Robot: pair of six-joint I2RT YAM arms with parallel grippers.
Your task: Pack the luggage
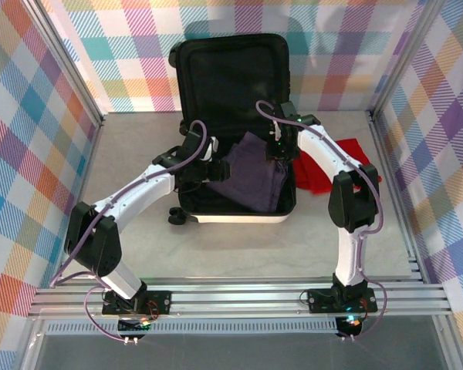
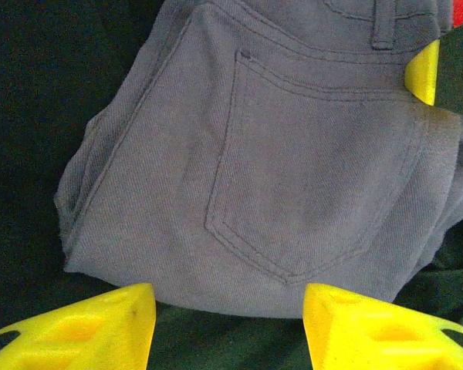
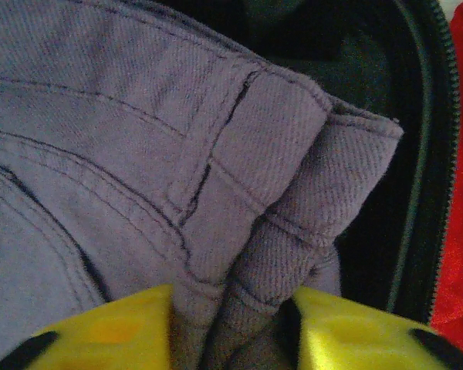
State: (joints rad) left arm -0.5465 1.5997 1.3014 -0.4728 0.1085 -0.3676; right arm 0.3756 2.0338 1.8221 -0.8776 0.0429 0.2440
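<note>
Plaid-walled cell, grey bench (image 1: pixel 139 154). Luggage (image 1: pixel 231 77) sits mid-bench, open: lid upright toward the back wall, lower shell flat and facing the arm bases.

- Purple trousers (image 1: pixel 255 173) lie folded inside the lower shell of the luggage, toward its right side.
- Red garment (image 1: pixel 324 173) lies on the bench just outside the luggage's right wall.
- Right end effector (image 3: pixel 231 324), at the right inner side of the luggage, is closing on a bunched fold at the trousers' waistband corner, close to the zipper band (image 3: pixel 428 154).
- Left end effector (image 2: pixel 230 327) hovers over the trousers' edge nearer the luggage's left side, jaws apart, nothing between them.

Risks, as I judge them:
- The pinch would take only a corner fold. A pull could unfold the stack or let the cloth slip out.
- Dragging toward the luggage's right wall could leave cloth over the zipper band and foul closing.
- Both end effectors work close together over the same garment, so a careless sweep could bring them into contact.
</note>
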